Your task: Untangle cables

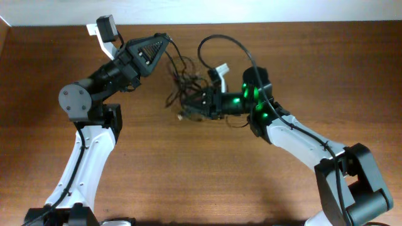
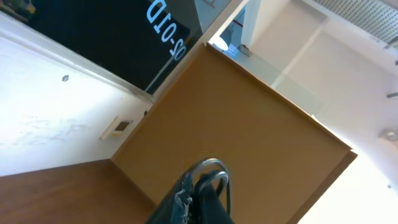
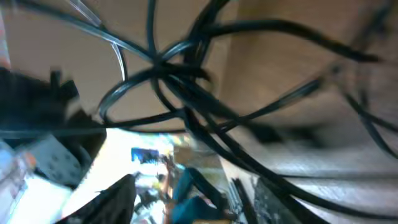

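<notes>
**UNTANGLING INCOMPLETE: KNOT INTACT, ONE STRAND LIFTED**

Located over the middle of the brown wooden table, toward its far edge: thin black flexible cables, bunched into one dense knot with loose loops spreading around it. Seen close up in the right wrist view as several cords crossing and wrapping one another at a single point. No cord found lying alone or laid out straight anywhere on the table. Judged an early stage: nothing separated so far, every crossing left to work loose, each cord left to draw clear and set apart.

Black two-finger left gripper: raised above the table, nearer its far edge than the knot, tilted so that its wrist camera looks up at walls and ceiling. Fingers drawn close together, with a thin cable loop standing out just past their tips. Judged clamped on a strand of the cables; in the overhead view, cords run up from the knot toward this gripper, apparently under some pull.

Black two-finger right gripper: raised over the table's middle, pushed into the near side of the knot, touching the cords. Jaws about half open; wrist view blurred and crowded with cable, overhead view blocked by the bundle.
</notes>
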Controlling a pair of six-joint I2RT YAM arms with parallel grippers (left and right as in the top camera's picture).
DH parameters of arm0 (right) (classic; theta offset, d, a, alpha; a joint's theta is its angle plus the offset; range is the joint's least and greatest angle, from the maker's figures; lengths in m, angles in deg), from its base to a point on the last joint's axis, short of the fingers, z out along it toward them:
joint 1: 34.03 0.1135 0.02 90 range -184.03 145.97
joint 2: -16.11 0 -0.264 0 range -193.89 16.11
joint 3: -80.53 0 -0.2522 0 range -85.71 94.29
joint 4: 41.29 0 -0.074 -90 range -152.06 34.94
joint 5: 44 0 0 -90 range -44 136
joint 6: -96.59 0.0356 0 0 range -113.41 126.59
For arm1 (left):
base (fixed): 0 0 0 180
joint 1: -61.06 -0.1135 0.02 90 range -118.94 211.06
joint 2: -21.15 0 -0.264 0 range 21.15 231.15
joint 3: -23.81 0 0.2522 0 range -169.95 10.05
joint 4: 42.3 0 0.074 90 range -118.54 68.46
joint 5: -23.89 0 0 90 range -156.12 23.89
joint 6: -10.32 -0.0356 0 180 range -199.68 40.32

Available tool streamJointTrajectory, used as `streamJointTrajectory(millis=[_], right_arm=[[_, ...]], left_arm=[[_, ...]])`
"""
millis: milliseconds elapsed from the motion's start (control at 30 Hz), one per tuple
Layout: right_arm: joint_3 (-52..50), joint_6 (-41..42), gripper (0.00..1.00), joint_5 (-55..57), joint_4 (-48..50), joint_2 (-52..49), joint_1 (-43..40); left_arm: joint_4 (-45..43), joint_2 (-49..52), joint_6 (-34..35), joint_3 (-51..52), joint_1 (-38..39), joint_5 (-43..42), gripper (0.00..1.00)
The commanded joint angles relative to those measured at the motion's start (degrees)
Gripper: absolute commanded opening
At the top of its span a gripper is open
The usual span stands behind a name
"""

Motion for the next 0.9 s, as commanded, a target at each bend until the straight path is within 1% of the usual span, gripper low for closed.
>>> streamJointTrajectory(millis=[0,67,100,200,300,333,367,433,500,567,633,667,700,733,767,833,867], right_arm=[[0.35,5.57,0.8,1.66,0.07,0.28,-5.31],[0.35,7.34,0.79,3.3,0.09,0.26,-7.26],[0.35,7.34,0.78,4.46,0.07,0.26,-7.48],[0.35,8.57,0.7,8.15,0.04,0.26,-6.19],[0.35,8.57,0.68,8.79,-0.28,0.15,-2.84],[0.35,8.55,0.63,8.28,-2.27,0.15,-1.33],[0.33,8.24,0.63,7.89,-4.0,0.15,-0.46],[0.33,1.6,0.84,10.34,-12.39,0.15,-0.37],[0.35,-4.11,0.98,13.14,-17.68,0.28,-2.23],[0.35,-7.26,0.98,16.59,-22.34,1.68,-3.89],[0.35,-10.25,0.98,20.37,-27.69,5.35,-4.92],[0.35,-12.5,0.98,21.16,-29.38,8.24,-4.85],[0.35,-13.0,0.98,21.14,-29.75,9.92,-4.74],[0.35,-14.03,0.98,20.92,-29.73,11.58,-4.74],[0.35,-15.08,0.98,21.03,-29.73,13.35,-4.52],[0.35,-14.75,0.98,20.96,-29.75,13.77,-4.02],[0.33,-11.45,0.99,20.94,-30.45,13.11,-3.39]], left_arm=[[-0.72,-0.17,-10.69,-0.5,-0.09,-4.94,0.0],[-3.04,-0.17,-13.66,-0.5,-0.09,-7.96,0.0],[-4.68,-0.17,-13.68,-0.5,-0.07,-8.83,0.0],[-10.03,-0.17,-13.57,-0.5,-0.09,-10.88,0.02],[-10.23,-0.17,-13.57,-0.5,-0.07,-10.93,0.03],[-10.23,-0.17,-13.6,-0.5,-0.09,-10.91,0.03],[-10.23,-0.17,-13.6,-0.5,-0.09,-10.91,0.03],[-10.23,-0.17,-13.6,-0.5,-0.09,-11.93,0.03],[-9.7,-0.17,-13.57,-0.5,-0.09,-12.35,0.01],[-8.0,-0.17,-13.57,-0.5,-0.09,-11.63,0.0],[-3.04,-0.17,-13.57,-0.5,-0.09,-9.57,0.0],[0.42,-0.17,-13.53,-0.5,-0.09,-7.56,0.0],[2.86,-0.17,-13.42,-0.5,-0.07,-5.88,0.0],[5.44,-0.17,-11.91,-0.5,-0.09,-3.91,0.0],[7.72,-0.17,-8.15,-0.5,-0.07,-1.51,0.0],[7.5,-0.17,-5.2,-0.5,-0.07,-1.16,0.0],[6.4,-0.17,-5.09,-0.5,0.04,-1.44,0.0]])
